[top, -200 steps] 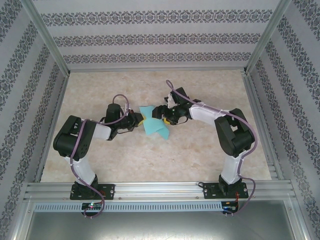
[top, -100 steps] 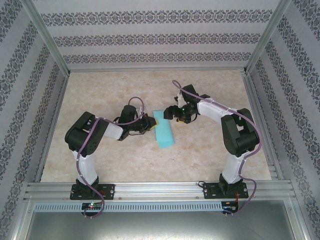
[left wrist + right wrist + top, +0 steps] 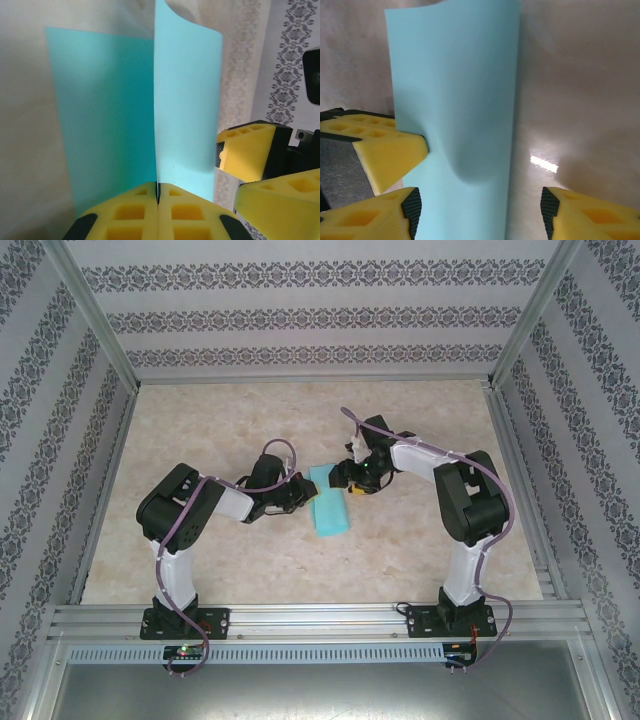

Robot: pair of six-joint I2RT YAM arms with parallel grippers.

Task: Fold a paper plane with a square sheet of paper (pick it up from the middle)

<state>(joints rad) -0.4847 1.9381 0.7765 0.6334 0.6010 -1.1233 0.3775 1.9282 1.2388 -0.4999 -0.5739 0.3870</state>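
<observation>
The square sheet of paper (image 3: 330, 506) lies bent along its middle at the table's centre. In the left wrist view one half lies flat and dark (image 3: 105, 115) while the other half stands up pale (image 3: 187, 105). My left gripper (image 3: 298, 494) is shut on the sheet at the raised half's free edge. My right gripper (image 3: 352, 483) is open at the sheet's far end. Its fingers (image 3: 385, 215) straddle the raised paper (image 3: 460, 100) without touching it, midpoint (image 3: 480, 207). The left gripper's yellow finger (image 3: 382, 145) dents the paper's edge.
The marble-patterned table (image 3: 420, 530) is fenced by metal rails and patterned walls (image 3: 300, 320). Both arm bases (image 3: 180, 620) stand at the near edge. The right gripper's yellow fingers (image 3: 250, 157) sit close on both sides of the raised half.
The sheet went from a lifted, crumpled shape held between both grippers to a narrow bent strip on the table. The right gripper let go, backed off, then came back down to its far end.
</observation>
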